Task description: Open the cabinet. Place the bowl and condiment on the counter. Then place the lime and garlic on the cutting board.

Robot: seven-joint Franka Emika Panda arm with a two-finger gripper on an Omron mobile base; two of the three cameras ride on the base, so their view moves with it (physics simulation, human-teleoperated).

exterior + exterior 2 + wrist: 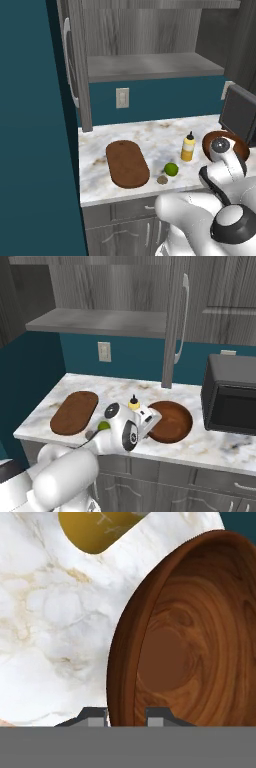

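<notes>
Clamped narrowly by the pincer (127, 717): the bowl (200, 637) rim, on the bench (150, 135), right of the condiment (188, 148).

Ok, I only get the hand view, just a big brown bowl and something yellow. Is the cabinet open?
Observer: Yes, the cabinet has its door swung wide open above the counter.
Operator: And where's the lime?
Observer: The lime lies on the counter just beside the cutting board, not on it.
</notes>
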